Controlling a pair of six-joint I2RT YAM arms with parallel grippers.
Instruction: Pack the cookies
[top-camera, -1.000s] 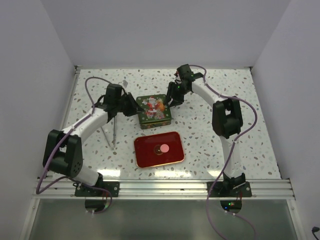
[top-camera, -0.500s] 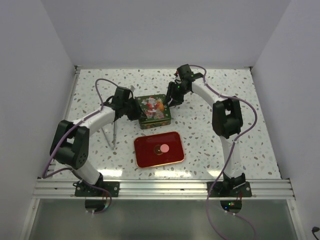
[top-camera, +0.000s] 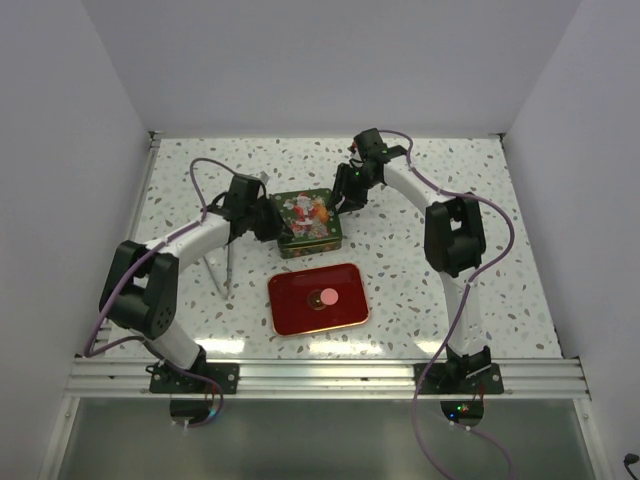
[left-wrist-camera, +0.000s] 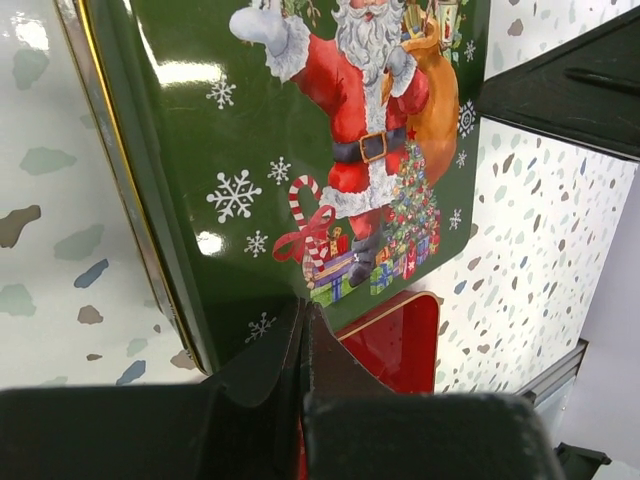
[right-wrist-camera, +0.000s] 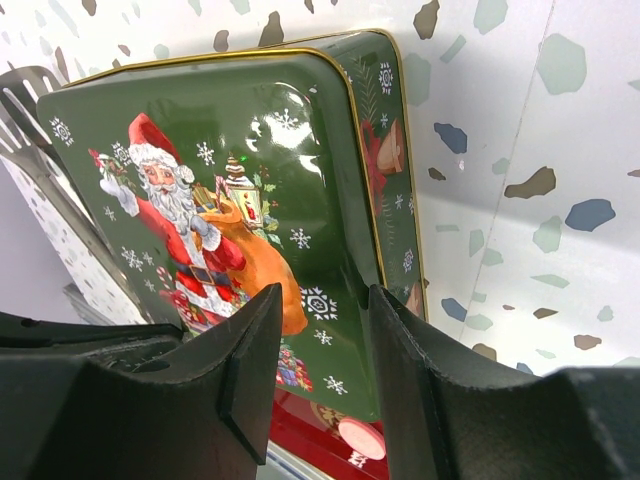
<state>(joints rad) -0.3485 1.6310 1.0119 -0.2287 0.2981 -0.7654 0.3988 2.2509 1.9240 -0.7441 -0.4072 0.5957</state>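
**Lid work on the Santa tin**

Left gripper is pressed together, its tips set against the rim of the tin; whether the rim is nipped cannot be told. Right gripper stands spread over the opposite edge. The lid is best raised level, with the base steadied. One pink cookie is seen in the red tray just in front of the tin. The top and right wrist views show the tongs on the bench.
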